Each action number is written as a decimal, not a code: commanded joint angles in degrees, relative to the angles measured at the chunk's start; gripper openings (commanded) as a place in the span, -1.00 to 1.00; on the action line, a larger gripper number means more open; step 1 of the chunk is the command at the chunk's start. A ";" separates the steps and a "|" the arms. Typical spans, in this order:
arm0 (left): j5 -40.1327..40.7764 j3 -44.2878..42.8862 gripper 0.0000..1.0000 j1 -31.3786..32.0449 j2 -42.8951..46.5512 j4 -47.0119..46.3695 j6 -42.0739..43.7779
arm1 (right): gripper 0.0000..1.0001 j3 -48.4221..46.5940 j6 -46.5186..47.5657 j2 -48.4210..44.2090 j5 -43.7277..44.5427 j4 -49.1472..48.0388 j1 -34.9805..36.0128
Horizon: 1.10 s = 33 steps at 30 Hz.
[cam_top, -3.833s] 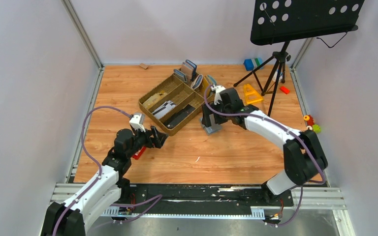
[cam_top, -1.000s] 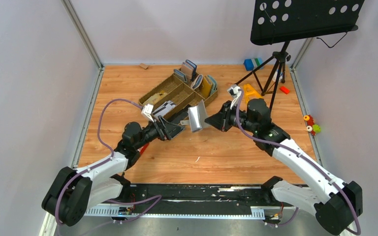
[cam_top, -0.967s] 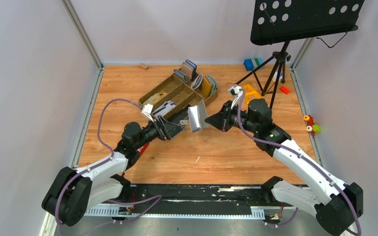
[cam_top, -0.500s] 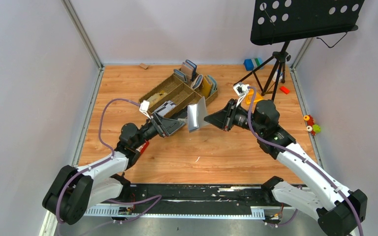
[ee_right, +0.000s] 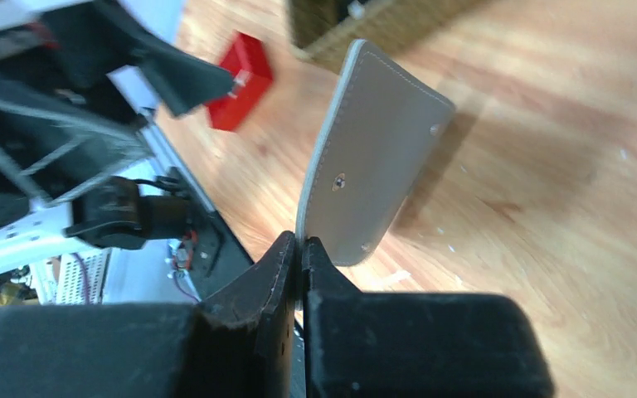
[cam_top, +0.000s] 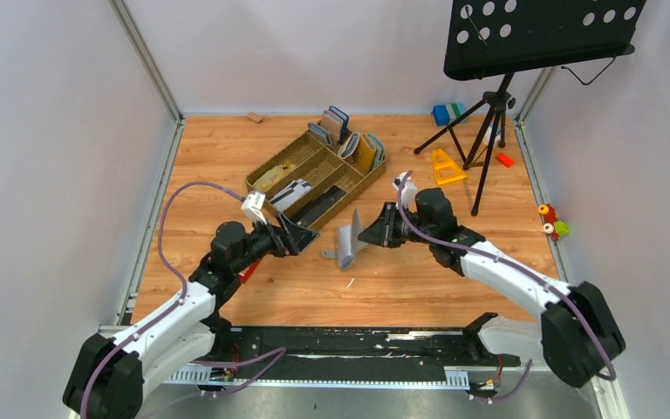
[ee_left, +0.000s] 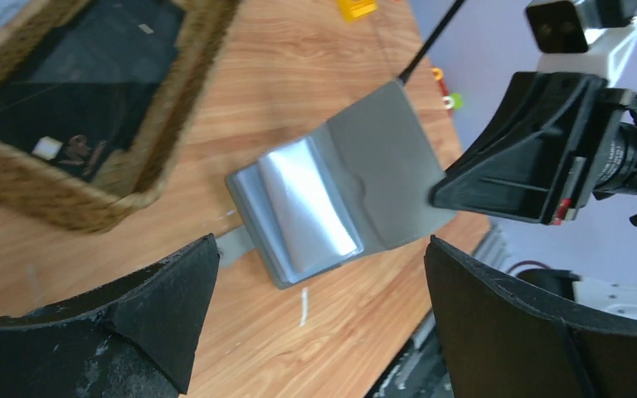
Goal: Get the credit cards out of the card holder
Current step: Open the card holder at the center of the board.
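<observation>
Jaws of right gripper (ee_right: 299,245) clamp the flat grey bi-fold card holder (ee_left: 340,199) by one edge; left gripper (ee_left: 319,242) gapes empty. Seems light, floppy; I'd pinch its silvery insert (ee_left: 307,207).

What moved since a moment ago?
The right gripper, still pinching the card holder, brought it down from mid-air toward the table, nearer the front. The left gripper drew back a little, still open and empty. The brown tray stayed put.

card holder (ee_left: 340,186) grey, pale blue-grey inside | tray (ee_left: 58,207) brown woven | table (cam_top: 384,288) orange wood-grain | block (ee_right: 240,79) red
</observation>
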<state>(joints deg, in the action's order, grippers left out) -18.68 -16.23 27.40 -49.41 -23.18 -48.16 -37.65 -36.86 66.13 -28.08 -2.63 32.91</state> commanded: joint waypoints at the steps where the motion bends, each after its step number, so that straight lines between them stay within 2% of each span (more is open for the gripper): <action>1: 5.13 -1.15 1.00 0.20 2.34 11.19 9.28 | -1.00 1.75 0.66 3.98 5.07 -1.73 -0.50; 7: 2.42 -2.13 0.99 0.20 -3.03 10.16 10.92 | -1.00 2.10 7.15 5.31 15.32 5.82 -0.89; 11: 1.67 -2.48 0.96 0.35 -3.80 8.81 12.08 | -0.88 2.34 9.98 5.41 20.52 9.77 -0.89; 12: 1.88 -2.41 0.96 0.33 -3.39 8.62 12.37 | -0.82 2.40 10.59 5.54 21.53 10.62 -0.90; 17: 3.52 -4.13 0.97 0.79 -2.57 12.65 15.02 | -0.18 2.32 12.51 6.58 24.21 12.22 -1.21; 26: 1.92 -5.16 0.98 2.48 -3.68 11.93 16.64 | 0.50 0.22 14.81 9.89 23.84 12.93 -1.30; 29: 1.64 -6.38 0.99 3.45 -5.10 12.01 18.37 | 0.55 0.29 15.93 9.32 22.89 12.44 -1.30; 33: 3.11 -10.66 0.99 6.75 -10.79 15.72 23.29 | 0.53 -0.49 17.42 9.45 21.68 12.70 -1.29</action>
<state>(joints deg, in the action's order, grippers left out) -16.34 -21.50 31.40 -55.81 -9.69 -30.81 -35.38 -21.82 75.88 -5.32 10.61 31.79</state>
